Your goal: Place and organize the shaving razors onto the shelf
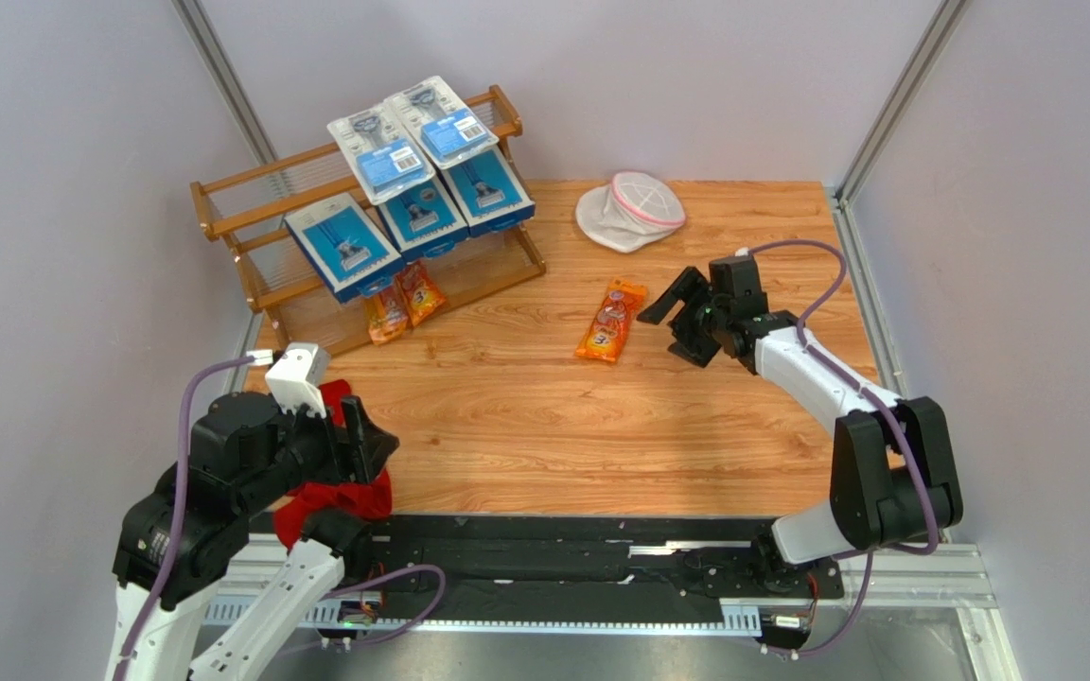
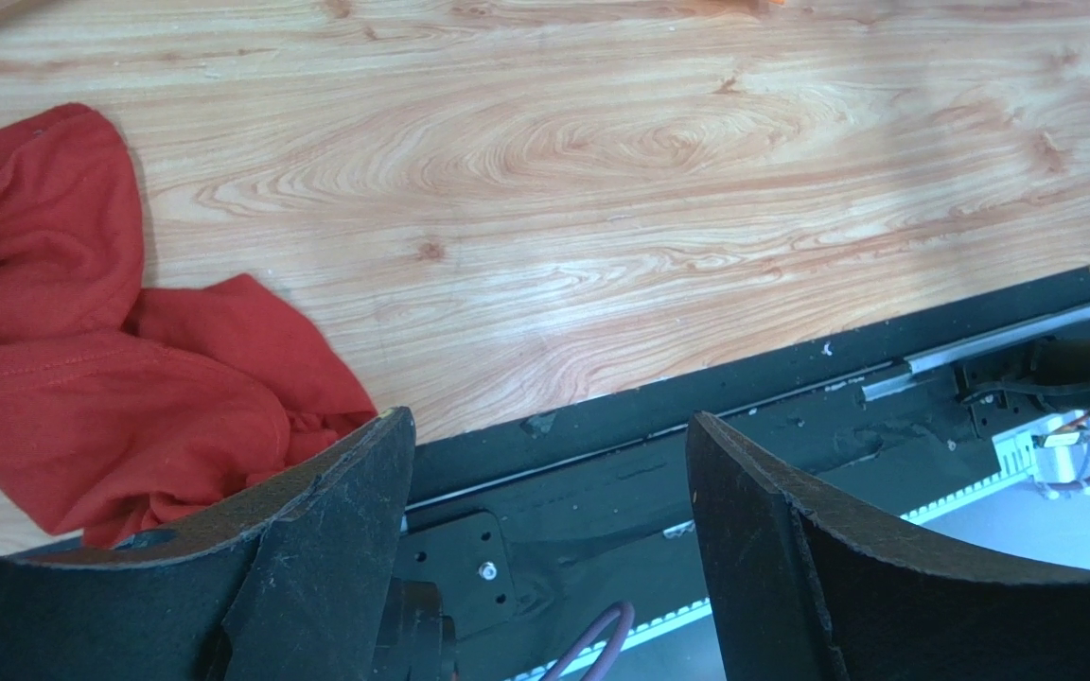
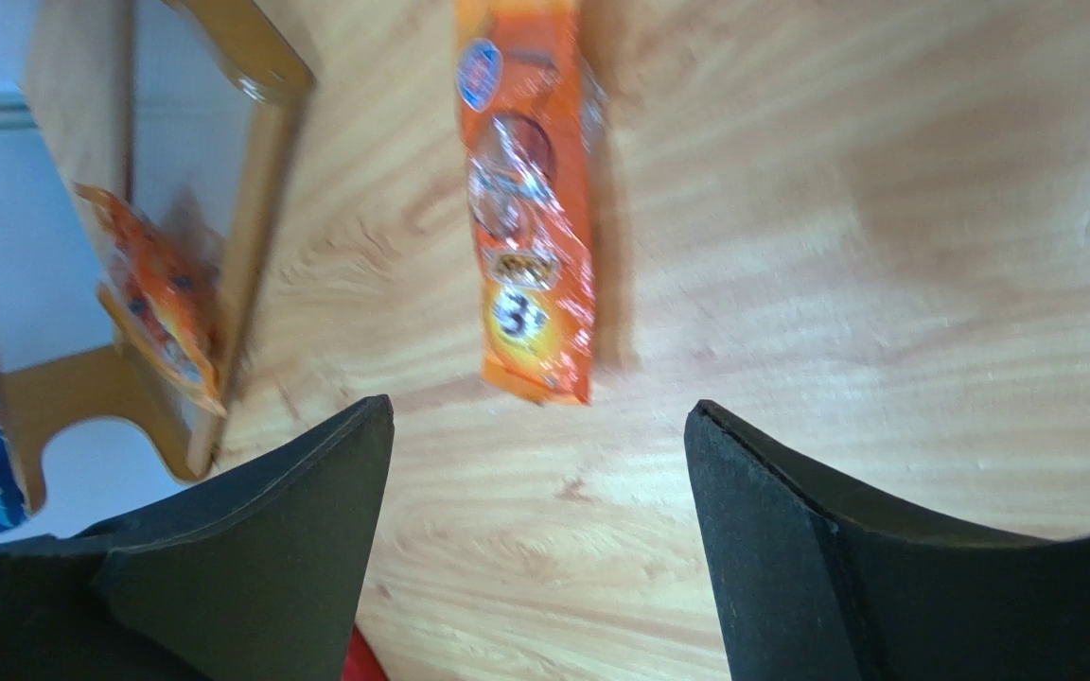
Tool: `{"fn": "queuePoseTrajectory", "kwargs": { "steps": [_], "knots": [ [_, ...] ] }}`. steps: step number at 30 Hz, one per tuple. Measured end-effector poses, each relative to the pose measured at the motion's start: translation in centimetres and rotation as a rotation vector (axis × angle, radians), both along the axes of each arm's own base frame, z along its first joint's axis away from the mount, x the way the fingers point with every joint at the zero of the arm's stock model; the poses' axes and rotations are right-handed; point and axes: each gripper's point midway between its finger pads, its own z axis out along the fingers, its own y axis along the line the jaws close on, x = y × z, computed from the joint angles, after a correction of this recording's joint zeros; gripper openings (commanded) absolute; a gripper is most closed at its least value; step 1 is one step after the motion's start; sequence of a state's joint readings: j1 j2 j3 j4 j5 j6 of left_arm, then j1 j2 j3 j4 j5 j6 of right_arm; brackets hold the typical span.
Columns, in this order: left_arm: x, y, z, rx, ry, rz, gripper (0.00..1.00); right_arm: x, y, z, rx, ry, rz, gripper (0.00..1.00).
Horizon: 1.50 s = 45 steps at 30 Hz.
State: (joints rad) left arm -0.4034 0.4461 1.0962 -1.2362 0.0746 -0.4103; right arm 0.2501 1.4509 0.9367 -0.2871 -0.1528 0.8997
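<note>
- Shaving razors: one small narrow orange bag (image 1: 611,322) lies flat on the light wooden table (image 1: 537,426). It is straight ahead of the right jaws and in line with the gap between them, near their tips but apart from them.
- The right jaws stand wide open, with only bare table between them.
- Ahead of the right jaws and off to their left stands the brown wooden two-tier shelf (image 1: 224,192).
- Two more orange bags (image 1: 404,302) sit side by side on its lower tier.
- Three flat blue boxes picturing a razor (image 1: 420,216) lie in a row on the shelf. Two clear blister packs with blue labels (image 1: 409,135) rest just above and behind them.
- A round white pouch with pink trim (image 1: 632,210) lies on the table beyond the right jaws, well apart from them.
- The left jaws are spread open and grip nothing. Between them show the table's near edge and the black base rail (image 2: 736,412).
- A crumpled red cloth (image 2: 82,355) lies on the table just beside the left jaws, on their left side. It does not touch them.
</note>
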Motion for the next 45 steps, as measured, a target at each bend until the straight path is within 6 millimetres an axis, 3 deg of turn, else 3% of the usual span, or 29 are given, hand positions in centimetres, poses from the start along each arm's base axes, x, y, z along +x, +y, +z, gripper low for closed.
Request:
{"fn": "queuePoseTrajectory", "kwargs": {
  "steps": [4,9,14,26,32,36,39,40,43,45],
  "knots": [
    [0.0,-0.1,-0.1,-0.007,0.006,0.0,0.78,-1.6,0.6,-2.1,0.039,0.074,0.021,0.78],
    [0.0,-0.3,-0.2,-0.016,0.011,-0.005,0.77,-1.0,2.2,-2.4,0.15,0.071,0.023,0.76],
    [-0.1,-0.5,-0.2,-0.022,0.014,-0.011,0.77,-1.4,3.1,-5.4,0.215,0.159,0.0,0.74],
    [0.1,-0.7,-0.8,-0.025,0.026,-0.014,0.77,0.4,4.6,-8.3,0.284,0.221,-0.03,0.67],
    [0.1,-0.7,-0.8,-0.026,0.024,-0.014,0.77,1.3,6.4,-8.4,0.349,0.205,-0.013,0.6],
    [0.1,-0.7,-0.8,-0.026,0.023,-0.014,0.77,1.5,7.5,-8.6,0.382,0.196,-0.001,0.47],
    [0.1,-0.7,-0.8,-0.025,0.023,-0.014,0.77,1.6,8.0,-9.0,0.396,0.199,-0.002,0.27],
    [0.1,-0.7,-0.8,-0.025,0.023,-0.013,0.77,1.6,8.0,-9.2,0.398,0.2,-0.006,0.16],
    [0.1,-0.7,-0.8,-0.025,0.022,-0.014,0.77,1.1,8.0,-9.7,0.406,0.211,-0.013,0.0],
    [0.1,-0.7,-0.8,-0.026,0.021,-0.014,0.77,1.3,8.1,-9.4,0.412,0.198,-0.014,0.0]
  ]
}}
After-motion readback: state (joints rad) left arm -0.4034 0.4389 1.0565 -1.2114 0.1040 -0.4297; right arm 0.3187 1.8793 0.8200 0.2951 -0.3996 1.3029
